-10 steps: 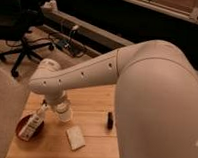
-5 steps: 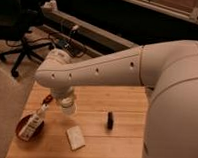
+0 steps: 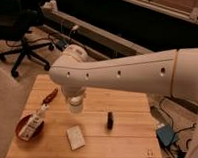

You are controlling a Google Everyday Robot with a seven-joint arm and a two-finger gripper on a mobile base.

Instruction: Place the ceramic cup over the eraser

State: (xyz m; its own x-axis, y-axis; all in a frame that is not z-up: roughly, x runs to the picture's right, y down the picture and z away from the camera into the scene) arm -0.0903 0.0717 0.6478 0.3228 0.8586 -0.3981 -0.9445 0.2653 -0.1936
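Camera view: hand [image 3: 76, 101] grips ceramic cup [image 3: 76, 108]; eraser [image 3: 110, 119] stands near, not touching.

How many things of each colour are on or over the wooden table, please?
White or pale: 3 (ceramic cup held by the gripper over the table, flat block, packet in bowl)
Reddish-brown: 2 (bowl, handled utensil)
Dark: 1 (eraser)
Total: 6

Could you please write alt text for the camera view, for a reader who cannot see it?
A white robot arm reaches over a wooden table, its hand closed on the ceramic cup left of the upright dark eraser. A pale flat block lies in front, and a reddish-brown bowl sits at the left.
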